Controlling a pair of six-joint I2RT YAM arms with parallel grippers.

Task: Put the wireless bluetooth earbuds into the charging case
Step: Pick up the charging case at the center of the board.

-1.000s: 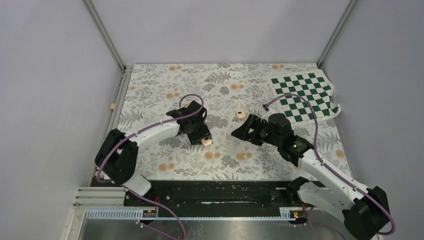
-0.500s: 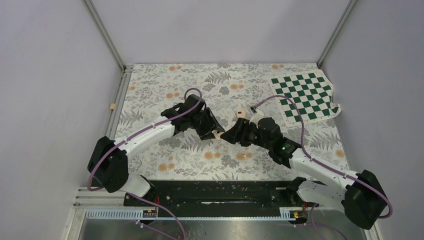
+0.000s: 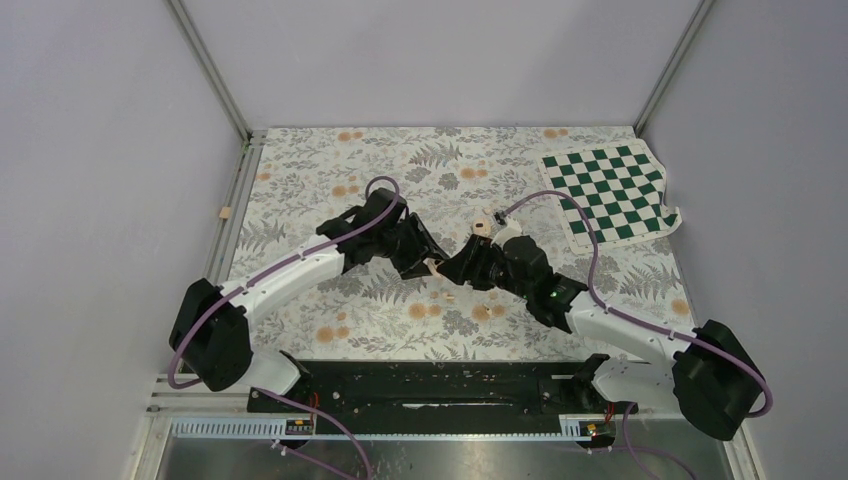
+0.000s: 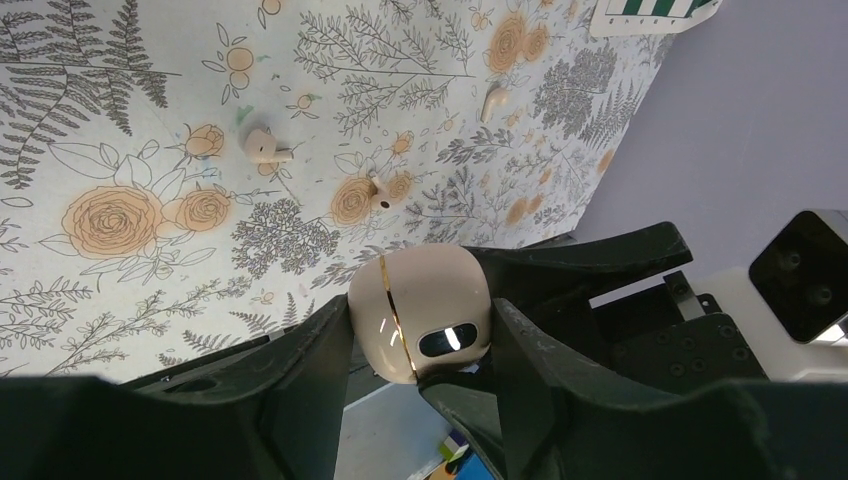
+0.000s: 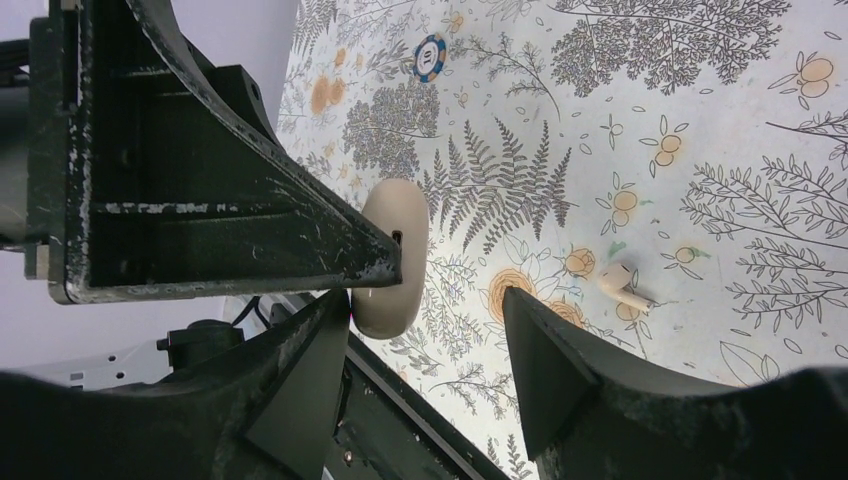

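Desk [image 3: 330,160]: floral cloth under both arms, checkered mat [image 3: 612,190] at the far right corner.
Charging case [image 4: 430,310]: lid shut, lifted off the desk between the arms.
Left fingers [image 4: 310,380]: pinching the case across its body; we judge this steadies it.
Right fingers [image 5: 560,370]: spread, flanking the case's free end without clamping; we guess they are meant to open the lid.
Earbuds [image 4: 265,147]: we see two loose on the cloth below, apart from the case.

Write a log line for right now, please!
left fingers: holding shut case | right fingers: open beside case | earbuds: loose on table
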